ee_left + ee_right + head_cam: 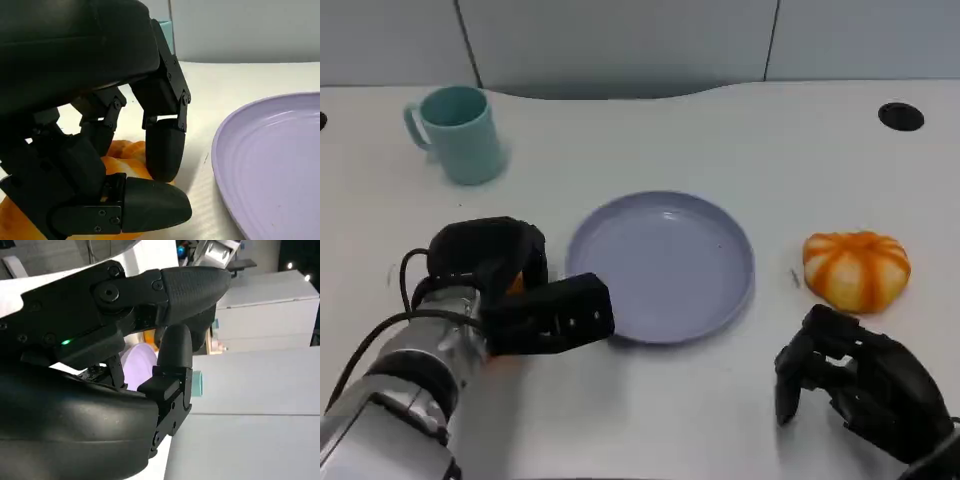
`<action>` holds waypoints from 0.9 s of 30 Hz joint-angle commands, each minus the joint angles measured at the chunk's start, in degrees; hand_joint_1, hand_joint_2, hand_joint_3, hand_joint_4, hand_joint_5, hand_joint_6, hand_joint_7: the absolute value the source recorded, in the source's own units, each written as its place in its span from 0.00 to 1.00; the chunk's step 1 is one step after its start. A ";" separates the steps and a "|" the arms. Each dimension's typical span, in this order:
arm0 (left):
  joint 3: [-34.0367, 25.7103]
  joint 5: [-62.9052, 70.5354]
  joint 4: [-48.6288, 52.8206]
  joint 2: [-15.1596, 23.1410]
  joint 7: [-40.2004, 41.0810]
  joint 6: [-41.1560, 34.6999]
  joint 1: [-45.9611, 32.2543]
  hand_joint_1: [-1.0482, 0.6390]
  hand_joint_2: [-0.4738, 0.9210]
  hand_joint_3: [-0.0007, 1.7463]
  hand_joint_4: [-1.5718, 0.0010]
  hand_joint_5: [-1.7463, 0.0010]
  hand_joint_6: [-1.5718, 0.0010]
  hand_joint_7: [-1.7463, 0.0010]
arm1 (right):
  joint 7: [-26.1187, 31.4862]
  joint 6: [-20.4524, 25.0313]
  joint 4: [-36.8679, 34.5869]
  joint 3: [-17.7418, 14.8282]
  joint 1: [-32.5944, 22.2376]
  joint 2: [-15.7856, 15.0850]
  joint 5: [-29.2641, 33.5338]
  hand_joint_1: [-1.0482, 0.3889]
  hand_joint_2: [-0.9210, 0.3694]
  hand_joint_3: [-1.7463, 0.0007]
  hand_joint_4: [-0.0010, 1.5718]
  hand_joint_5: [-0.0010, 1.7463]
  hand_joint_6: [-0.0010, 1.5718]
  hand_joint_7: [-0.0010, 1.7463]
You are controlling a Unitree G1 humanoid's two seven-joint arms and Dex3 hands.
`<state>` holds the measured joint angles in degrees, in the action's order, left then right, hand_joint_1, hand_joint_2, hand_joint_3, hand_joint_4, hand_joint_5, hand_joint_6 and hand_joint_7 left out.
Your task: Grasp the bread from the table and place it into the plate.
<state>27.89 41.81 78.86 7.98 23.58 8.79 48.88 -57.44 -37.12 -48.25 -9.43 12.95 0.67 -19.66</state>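
Bench: white bench (650,420) running back to a grey panelled wall, with a dark cable hole (901,116) at the far right.
Plate: lilac plate (660,265) sits dead centre, nothing on it.
Left hand: left hand (535,305) is down just left of the plate, fingers (162,150) curled over an orange bread (122,157); in the left wrist view the fingers close around that bread, which rests on the bench beside the plate rim (225,165).
Right hand: right hand (855,375) hovers at the lower right, fingers curled in and holding nothing, close to a second bread.
Second bread: orange-and-white striped bread (856,268) lies right of the plate, apart from it, just beyond the right hand.
Mug: teal mug (460,133) stands upright at the far left, well away from the plate.
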 commanded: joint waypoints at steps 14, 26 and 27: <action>-2.71 -1.80 0.90 2.42 3.39 3.72 -0.63 0.00 0.61 0.62 0.16 0.00 0.30 0.11 | 0.33 -0.44 -0.32 0.06 0.08 -0.92 -0.14 0.24 0.00 0.81 0.38 1.00 0.28 0.82; -5.11 -2.85 0.42 4.05 7.13 8.69 2.34 0.00 0.73 0.64 0.17 0.00 0.29 0.00 | 0.11 0.06 -2.13 -0.31 1.42 -0.59 -0.62 0.24 0.00 0.81 0.38 1.00 0.28 0.82; -5.15 -2.84 0.40 4.04 7.64 9.06 2.38 0.00 0.76 0.62 0.14 0.00 0.25 0.00 | -0.16 -0.06 -2.43 -0.45 1.62 -0.48 -0.87 0.25 0.00 0.82 0.38 1.00 0.28 0.81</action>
<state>23.15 39.18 79.64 11.07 29.16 16.58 49.85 -57.32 -36.96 -49.82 -9.49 13.85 0.69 -19.74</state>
